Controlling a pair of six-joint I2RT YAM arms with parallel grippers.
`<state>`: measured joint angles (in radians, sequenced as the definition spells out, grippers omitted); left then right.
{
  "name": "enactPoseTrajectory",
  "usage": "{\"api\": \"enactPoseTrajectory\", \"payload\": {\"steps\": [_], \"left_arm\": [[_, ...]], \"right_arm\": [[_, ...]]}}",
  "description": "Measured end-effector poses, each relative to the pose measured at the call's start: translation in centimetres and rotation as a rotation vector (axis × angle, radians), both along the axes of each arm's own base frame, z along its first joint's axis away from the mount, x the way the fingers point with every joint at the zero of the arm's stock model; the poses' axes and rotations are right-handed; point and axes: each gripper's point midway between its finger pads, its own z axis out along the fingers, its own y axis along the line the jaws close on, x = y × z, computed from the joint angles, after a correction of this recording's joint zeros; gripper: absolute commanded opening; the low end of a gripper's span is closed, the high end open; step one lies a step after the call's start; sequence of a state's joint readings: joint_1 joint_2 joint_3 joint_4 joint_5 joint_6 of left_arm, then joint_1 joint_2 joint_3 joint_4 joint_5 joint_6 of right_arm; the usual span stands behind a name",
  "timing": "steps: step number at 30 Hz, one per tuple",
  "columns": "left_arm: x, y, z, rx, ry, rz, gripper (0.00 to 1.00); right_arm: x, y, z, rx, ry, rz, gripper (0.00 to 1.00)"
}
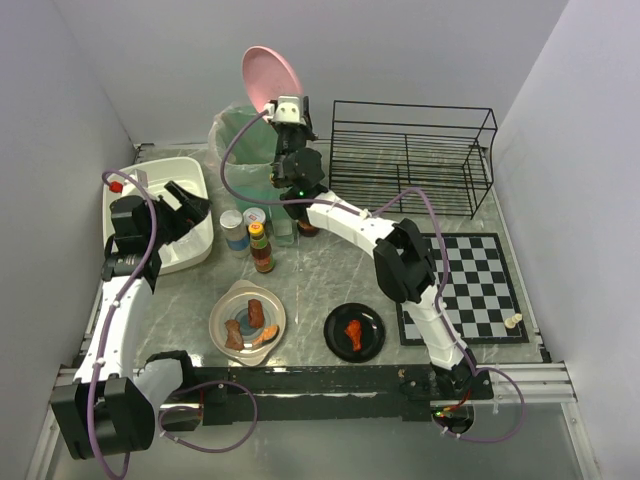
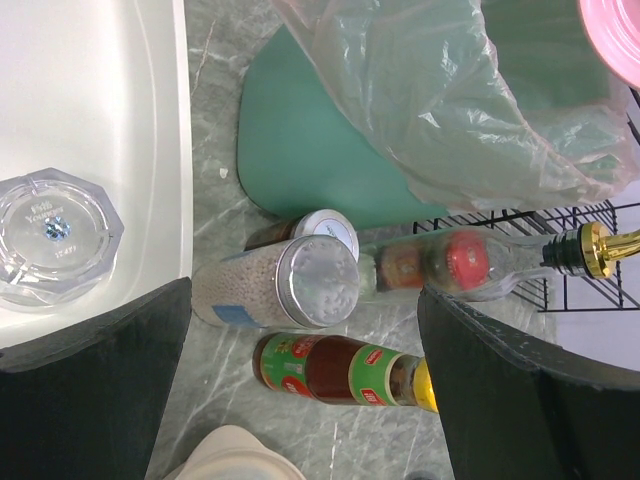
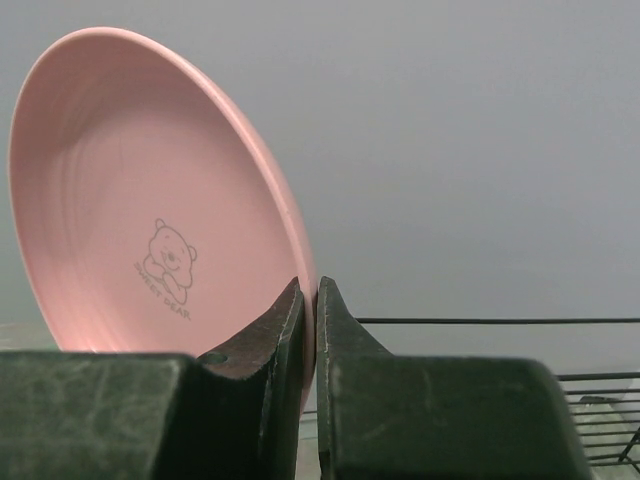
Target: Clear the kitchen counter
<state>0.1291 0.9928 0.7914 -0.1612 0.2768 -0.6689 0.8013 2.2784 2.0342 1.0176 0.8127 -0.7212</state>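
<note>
**Item:** pink plate [image 3: 150, 200], held on edge by the right claw [image 3: 308, 292], jaws pinched narrow on its rim. It hangs high over the green bin [image 1: 232, 140] at the back of the grey marble table [image 1: 320, 285].

**Left claw** [image 2: 305, 330]: wide, empty, pointing toward the bottles beside the white tub [image 1: 165, 163].

**Risk:** the grip is on the rim only, so the plate may pivot or slip and drop, striking the bin or the wire rack [image 1: 410, 160].

**Markings:**
- Plate: bear drawing, captioned apparently "SWEET BEAR".
- Glass ashtray [image 2: 55, 235]: lettering illegible.
- Sauce bottle [image 2: 335, 370]: labels illegible.
</note>
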Motion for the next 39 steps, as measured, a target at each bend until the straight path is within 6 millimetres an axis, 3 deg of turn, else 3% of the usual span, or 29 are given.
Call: {"api": "enactPoseTrajectory", "payload": {"steps": [9, 13, 16, 21, 25, 28, 31, 36, 39], "left_arm": [[0.0, 0.0, 0.1, 0.001, -0.004, 0.001, 0.99], [-0.4, 0.0, 1.3, 0.003, -0.042, 0.006, 0.99], [-0.8, -0.1, 3.3, 0.007, -0.109, 0.008, 0.99], [-0.9, -0.2, 7.3, -0.005, -0.241, 0.009, 1.0], [-0.7, -1.2, 10.6, -0.055, -0.356, -0.032, 0.99], [-1.0, -2.4, 13.7, -0.114, -0.467, -0.096, 0.99], [-1.9, -3.6, 16.5, -0.159, -0.565, -0.166, 0.99], [-4.0, -4.8, 19.2, -0.169, -0.66, -0.241, 0.99], [-5.3, -5.6, 20.5, -0.156, -0.706, -0.286, 0.99]], "right_arm": [[-0.4, -0.1, 0.8, 0.006, -0.004, 0.004, 0.0], [-1.2, -0.8, 1.9, 0.03, 0.045, 0.049, 0.0], [-2.6, -1.7, 5.1, 0.085, 0.063, 0.121, 0.0], [-7.1, -4.0, 12.1, 0.207, 0.076, 0.3, 0.0], [-10.3, -4.8, 15.1, 0.28, 0.122, 0.438, 0.0], [-11.7, -4.3, 14.7, 0.289, 0.198, 0.511, 0.0], [-12.2, -3.2, 12.3, 0.26, 0.297, 0.537, 0.0], [-12.6, -1.6, 7.4, 0.175, 0.442, 0.535, 0.0], [-13.0, -1.0, 6.0, 0.152, 0.494, 0.55, 0.0]]}}
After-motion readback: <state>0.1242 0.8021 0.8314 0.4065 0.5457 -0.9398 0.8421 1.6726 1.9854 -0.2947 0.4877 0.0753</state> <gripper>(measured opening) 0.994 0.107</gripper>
